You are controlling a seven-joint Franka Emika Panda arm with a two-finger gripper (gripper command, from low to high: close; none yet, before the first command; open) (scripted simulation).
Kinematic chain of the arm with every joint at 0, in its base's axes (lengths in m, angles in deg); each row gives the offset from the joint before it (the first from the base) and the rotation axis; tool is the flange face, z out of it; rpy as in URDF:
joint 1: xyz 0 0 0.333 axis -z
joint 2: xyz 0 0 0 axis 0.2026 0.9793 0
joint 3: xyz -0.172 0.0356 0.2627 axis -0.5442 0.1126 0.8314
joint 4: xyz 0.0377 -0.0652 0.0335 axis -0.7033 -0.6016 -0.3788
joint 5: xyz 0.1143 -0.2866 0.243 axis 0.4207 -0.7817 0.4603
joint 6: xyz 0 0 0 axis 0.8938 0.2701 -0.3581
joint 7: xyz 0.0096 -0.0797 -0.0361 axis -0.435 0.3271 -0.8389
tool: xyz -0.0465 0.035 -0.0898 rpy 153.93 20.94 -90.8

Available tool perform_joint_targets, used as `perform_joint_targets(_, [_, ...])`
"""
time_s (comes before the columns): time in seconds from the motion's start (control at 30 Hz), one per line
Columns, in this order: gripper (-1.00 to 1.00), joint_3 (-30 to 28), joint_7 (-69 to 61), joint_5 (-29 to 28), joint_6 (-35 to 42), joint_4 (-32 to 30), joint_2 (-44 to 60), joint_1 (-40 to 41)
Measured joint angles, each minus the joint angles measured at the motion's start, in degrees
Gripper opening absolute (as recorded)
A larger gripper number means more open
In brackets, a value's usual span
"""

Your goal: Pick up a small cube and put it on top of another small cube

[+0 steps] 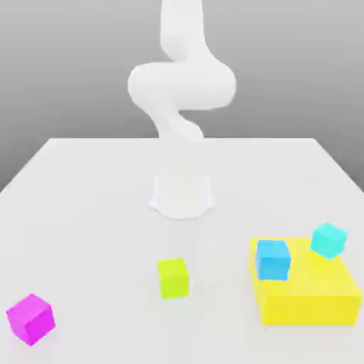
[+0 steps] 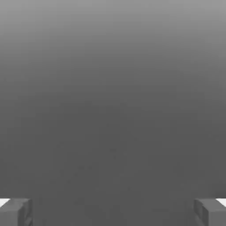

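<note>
Arm: you have one white arm (image 1: 181, 85) rising from a round base (image 1: 182, 195) at the middle of the table, folded back on itself above that base.
Gripper: one gripper (image 2: 113, 212); you see its two grey fingertips (image 2: 15, 212) at opposite edges of the hand view, spread wide apart with nothing between them; it is open and holds nothing.
Table: one pale white table (image 1: 85, 213); everything stands on it.
Small cubes, counted: four in all; one lime, one magenta, one blue, one cyan.
Lime cube: your small lime yellow-green cube (image 1: 173, 277) sits on the bare table near the front, close to the middle and a little to the exterior view's left of the yellow block; it touches nothing else.
Magenta cube: the small magenta-pink cube (image 1: 30, 318) sits at the near corner on the exterior view's left, well apart from the lime one; its top is bare.
Yellow block: one big flat yellow block (image 1: 306, 288) lies at the near side on the exterior view's right.
Blue cube: one blue cube (image 1: 273, 259) rests on the block's top, by its left edge.
Cyan cube: one cyan cube (image 1: 328, 239) is at the block's far right corner, tilted; you cannot tell whether it rests on the block or just beyond it.
</note>
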Motion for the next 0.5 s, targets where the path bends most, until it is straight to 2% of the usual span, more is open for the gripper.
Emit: perform_joint_targets(0.5, [0.0, -3.77, -9.57, -2.48, -22.63, -27.99, 27.06, -0.62])
